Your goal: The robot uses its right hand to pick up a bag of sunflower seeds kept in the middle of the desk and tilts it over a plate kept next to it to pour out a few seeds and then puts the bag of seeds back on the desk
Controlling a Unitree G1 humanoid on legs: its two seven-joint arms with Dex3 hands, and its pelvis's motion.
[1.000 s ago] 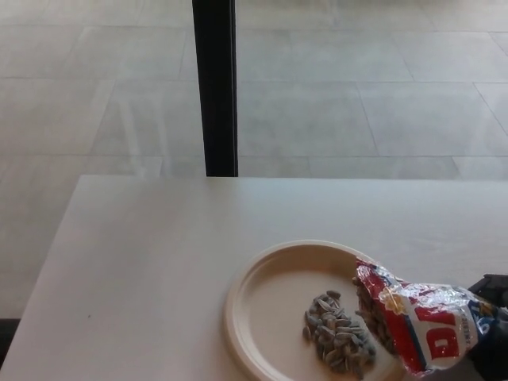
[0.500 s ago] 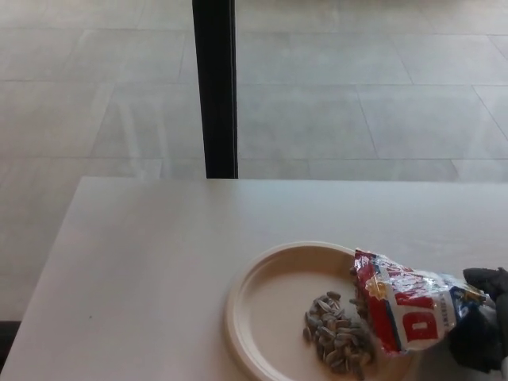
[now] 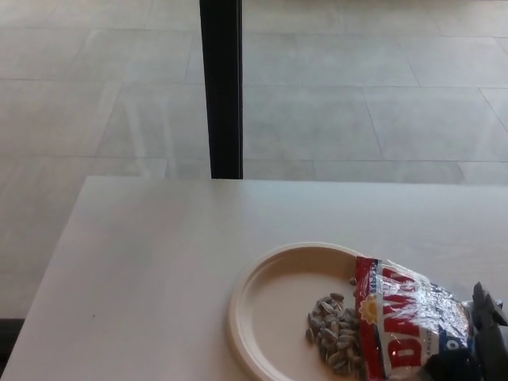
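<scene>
Pouring looks done: seeds lie on the plate. The right hand, at 4 o'clock, holds the bag; setting it on the desk remains.

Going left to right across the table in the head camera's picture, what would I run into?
Bare desk → plate → pile of sunflower seeds → seed bag → robot's right hand at the picture's edge.

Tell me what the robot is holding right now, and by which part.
The right hand holds the seed bag by its closed rear end; the open mouth faces the plate.
</scene>
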